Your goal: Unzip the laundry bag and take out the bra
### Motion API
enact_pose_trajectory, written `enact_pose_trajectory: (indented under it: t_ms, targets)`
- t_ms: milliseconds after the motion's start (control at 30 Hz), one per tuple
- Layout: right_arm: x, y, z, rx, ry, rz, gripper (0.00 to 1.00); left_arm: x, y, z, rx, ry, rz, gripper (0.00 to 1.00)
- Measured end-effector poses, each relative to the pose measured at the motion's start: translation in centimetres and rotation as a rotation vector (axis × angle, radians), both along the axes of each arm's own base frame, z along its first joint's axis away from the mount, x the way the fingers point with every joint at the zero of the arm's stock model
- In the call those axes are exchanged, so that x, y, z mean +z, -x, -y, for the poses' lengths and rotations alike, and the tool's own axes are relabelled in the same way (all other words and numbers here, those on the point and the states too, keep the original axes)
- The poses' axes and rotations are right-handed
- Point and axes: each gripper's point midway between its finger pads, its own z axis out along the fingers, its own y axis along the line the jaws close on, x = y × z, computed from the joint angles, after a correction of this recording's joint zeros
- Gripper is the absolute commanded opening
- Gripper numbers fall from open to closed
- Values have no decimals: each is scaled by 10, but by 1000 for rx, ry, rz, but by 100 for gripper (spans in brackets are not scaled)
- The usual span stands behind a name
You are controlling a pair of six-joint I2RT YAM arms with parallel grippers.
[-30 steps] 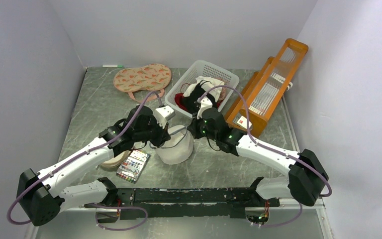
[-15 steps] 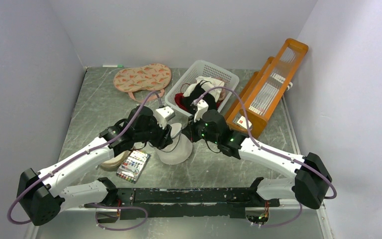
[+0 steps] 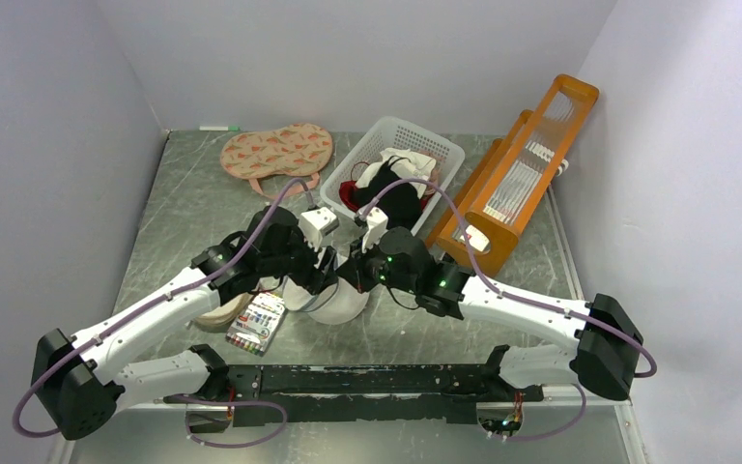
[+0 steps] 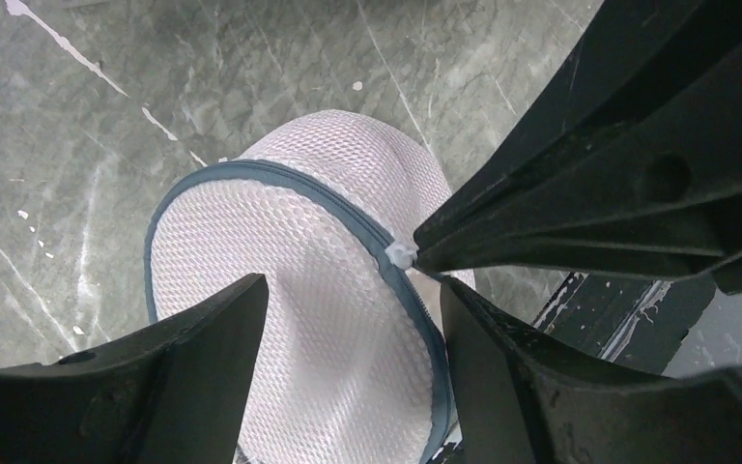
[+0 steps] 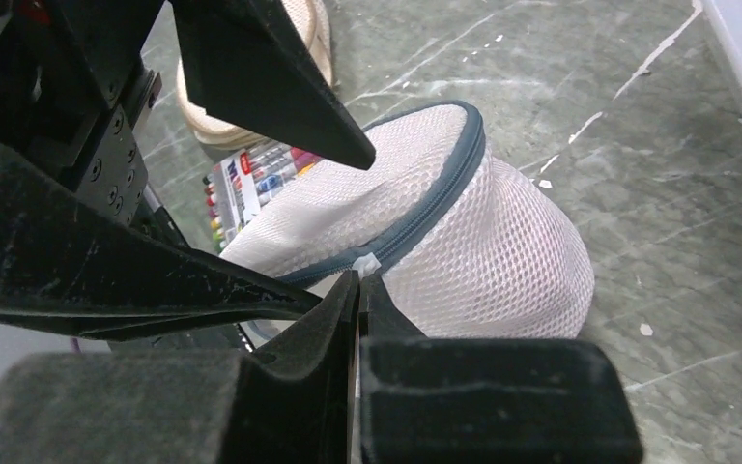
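Observation:
The laundry bag (image 3: 340, 302) is a white mesh dome with a blue-grey zipper rim, standing on the table between both arms. In the left wrist view the laundry bag (image 4: 319, 290) lies under my left gripper (image 4: 353, 285), whose jaws are open over the mesh without touching it. My right gripper (image 5: 359, 277) is shut on the small white zipper pull (image 5: 365, 263) at the rim of the laundry bag (image 5: 502, 261). In the left wrist view the right gripper's fingers (image 4: 580, 203) reach in from the right to that zipper pull (image 4: 401, 254). The bra is hidden.
A box of markers (image 3: 258, 322) and a beige hoop (image 3: 220, 315) lie just left of the bag. Behind stand a white basket (image 3: 425, 130) of clothes, an orange wooden rack (image 3: 522, 174) and a watermelon-print pouch (image 3: 277, 152). A green pen (image 3: 218, 128) lies at the back wall.
My left gripper has opened and let go of the bag. The right gripper has moved left and nearer with the zipper pull, and the bag has shifted left and sagged lower.

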Motion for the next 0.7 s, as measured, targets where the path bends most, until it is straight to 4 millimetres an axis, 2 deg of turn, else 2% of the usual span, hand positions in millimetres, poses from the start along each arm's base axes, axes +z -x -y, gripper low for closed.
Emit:
enact_pose_trajectory:
  t_ms: [133, 367, 533, 633, 700]
  targets:
    - [3, 5, -4, 13, -8, -2, 0, 5, 0, -1, 6, 9, 14, 60]
    - [6, 2, -5, 0, -10, 8, 0, 6, -1, -2, 8, 11, 21, 39]
    - [6, -1, -3, -20, -5, 16, 0, 7, -1, -1, 7, 13, 21, 17]
    - [5, -4, -2, -37, 2, 20, 0, 7, -1, -2, 7, 13, 22, 8]
    - [1, -7, -1, -54, 16, 21, 0, 7, -1, -2, 7, 13, 23, 7]
